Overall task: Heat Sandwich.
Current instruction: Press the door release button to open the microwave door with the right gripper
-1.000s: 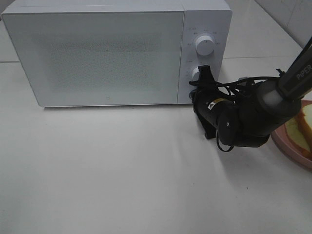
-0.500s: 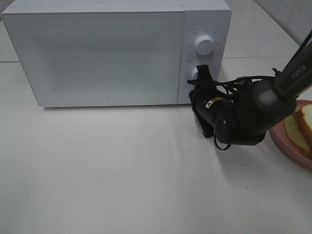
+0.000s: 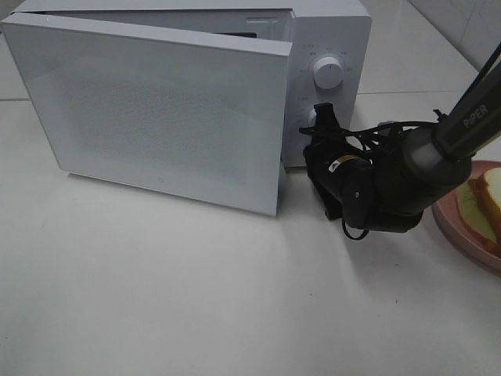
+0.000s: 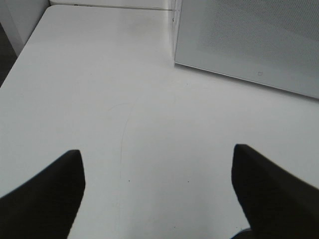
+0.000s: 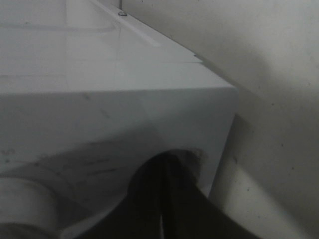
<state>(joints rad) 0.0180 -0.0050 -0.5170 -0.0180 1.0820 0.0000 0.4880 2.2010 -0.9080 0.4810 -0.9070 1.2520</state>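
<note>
My right claw [image 3: 325, 117] is pinched fully shut, its two dark fingers pressed together with nothing between them. In the right wrist view the closed tips [image 5: 163, 199] sit right up against the white front of the microwave [image 3: 329, 31], at the lower knob [image 3: 313, 117] on its control panel. I cannot tell whether they actually touch the knob. The upper knob [image 3: 328, 72] is just above, clear of me.

My left claw [image 4: 157, 152] is spread wide and holds nothing. Its two dark fingers [image 4: 45, 194] hang above the bare white table [image 4: 124, 74], with the microwave's door [image 4: 249, 40] ahead of them.

The door [image 3: 172, 117] stands partly open, hinged on the left of the high view. Its free edge is swung out toward the table's front, and a dark gap shows along its top. That free edge is just beside my right wrist.

The sandwich [image 3: 489, 200] is outside the microwave, lying on a pink plate [image 3: 462, 223] at the right edge of the high view. It is behind my right arm and partly cut off by the frame. The plate rests on the table [image 3: 156, 298], to the right of the microwave.
</note>
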